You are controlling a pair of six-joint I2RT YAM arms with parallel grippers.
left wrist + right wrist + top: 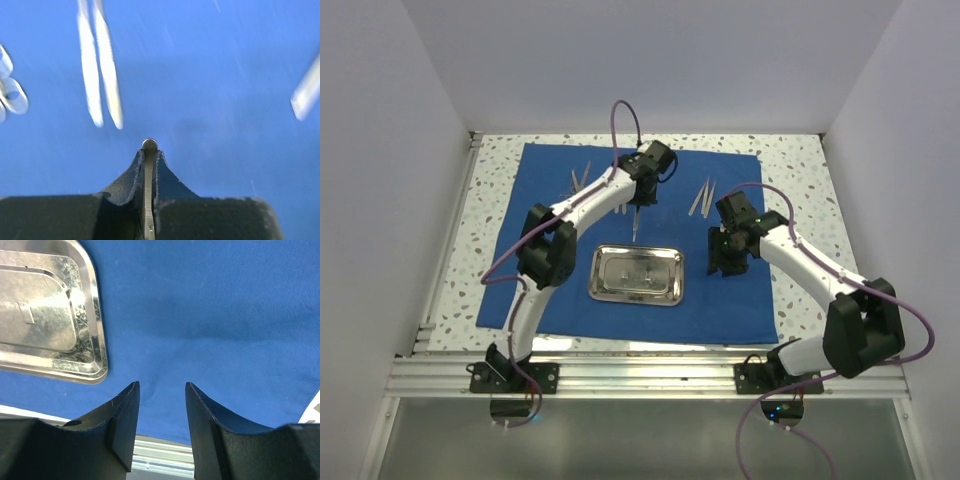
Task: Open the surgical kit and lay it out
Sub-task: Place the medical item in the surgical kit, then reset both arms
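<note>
— Left claw point(150, 153): what does it have?
— Its two dark fingers are pressed together on one thin metal instrument point(148, 195). This stands out between them and ends in a small round tip. The claw hangs over the cloth, just beyond the far edge of the tray; whether the tip touches the cloth I cannot tell.
— And the right claw point(162, 386)?
— Partly open, with nothing between its fingers. It is poised over bare cloth just to the right of the tray.
— How many of each thing?
— Two arms, two claws, one cloth, one tray. From the left wrist I count four instruments lying on the cloth (all blurred): two slim ones side by side, ring handles point(12, 95) at the left edge and a pale bar point(306, 95) at the right edge. With the held one, that makes five. From overhead they are too small to count surely.
— What does the kit look like?
— The royal-blue cloth point(730, 310) lies spread flat as one large rectangle over most of a white speckled table point(790, 180). The tray point(660, 282) is shiny steel, rectangular, with rounded corners and a raised rim. It sits on the near middle of the cloth, between the two arms.
</note>
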